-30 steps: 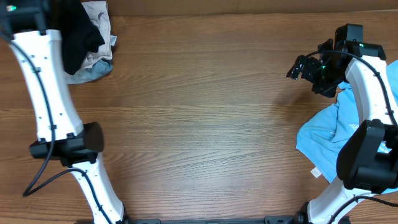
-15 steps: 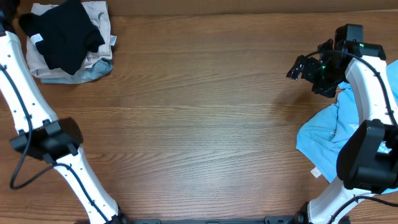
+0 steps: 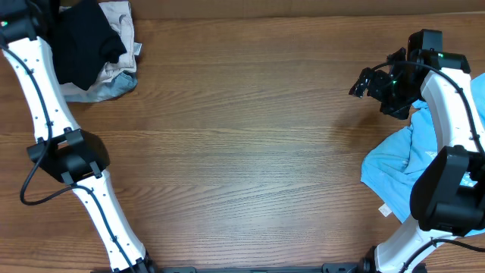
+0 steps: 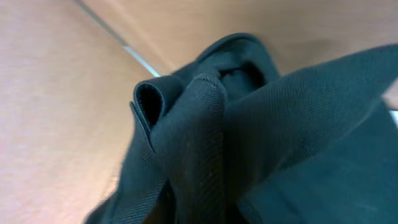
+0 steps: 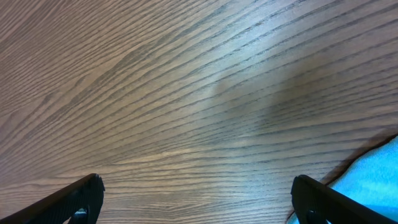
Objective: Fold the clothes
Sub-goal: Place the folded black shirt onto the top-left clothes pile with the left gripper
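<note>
A large black T-shirt [image 3: 85, 39] lies bunched on a pile of clothes at the table's far left corner. My left gripper [image 3: 44, 14] is at that corner, at the shirt's left edge. In the left wrist view the black T-shirt [image 4: 249, 137] fills the lower middle and right of the frame in gathered folds that run down into the jaws. The fingers themselves are hidden by the cloth, and the gripper is shut on it. A light blue T-shirt [image 3: 402, 161] lies crumpled at the right edge. My right gripper [image 3: 364, 82] hovers open over bare wood, up and to the left of the blue shirt [image 5: 379, 171].
Beige and grey garments [image 3: 114, 76] lie under the black shirt. The wooden table [image 3: 242, 152] stretches between the two piles. Its far edge runs just behind the left pile. The right arm's links [image 3: 447, 189] overlap the blue shirt.
The left arm swung out to the left and came partly back. The black shirt has stayed nearly as it was. The right arm and blue shirt have not moved.
</note>
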Robot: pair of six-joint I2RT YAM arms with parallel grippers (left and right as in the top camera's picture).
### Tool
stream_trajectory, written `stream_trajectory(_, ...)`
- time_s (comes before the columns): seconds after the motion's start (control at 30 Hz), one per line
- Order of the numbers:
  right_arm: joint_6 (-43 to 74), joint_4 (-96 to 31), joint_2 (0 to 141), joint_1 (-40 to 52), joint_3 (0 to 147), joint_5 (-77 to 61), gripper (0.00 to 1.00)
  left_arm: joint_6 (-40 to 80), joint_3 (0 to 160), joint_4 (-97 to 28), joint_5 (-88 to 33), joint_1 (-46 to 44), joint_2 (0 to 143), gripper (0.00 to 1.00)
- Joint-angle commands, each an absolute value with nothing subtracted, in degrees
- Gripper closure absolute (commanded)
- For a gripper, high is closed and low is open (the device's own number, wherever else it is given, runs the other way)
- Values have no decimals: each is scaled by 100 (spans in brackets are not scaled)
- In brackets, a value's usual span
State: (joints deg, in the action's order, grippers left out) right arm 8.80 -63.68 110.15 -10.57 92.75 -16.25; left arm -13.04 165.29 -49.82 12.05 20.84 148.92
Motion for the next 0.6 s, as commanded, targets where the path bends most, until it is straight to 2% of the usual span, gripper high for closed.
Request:
stream_trajectory(0.0,882,-6348,10851,-1057,9382,-1616,0,-1087,16650,-5107,740,1688,14864,96)
stream_trajectory(0.1,882,-6348,10851,-1057,9382,-1616,0,-1020,16650,-5500,742,1433,14868,96)
stream_trajectory(0.13,882,-6348,10851,-1057,9382,-1616,0,-1020,16650,-5699,740,1326,14877,93)
stream_trajectory(0.17,882,-6348,10851,-1057,9382,-1616,0,-1024,16639,-5857,742,1245,14877,82)
stream_trajectory(0.23,882,-6348,10851,-1057,9382,-1616,0,-1024,16601,-6141,744,1098,14877,15)
stream_trajectory(0.27,882,-6348,10851,-1057,9382,-1614,0,-1026,16601,-6228,744,1057,14877,0)
stream_trajectory(0.57,880,-6351,10851,-1057,9382,-1614,0,-650,16811,-6884,235,976,14355,0)
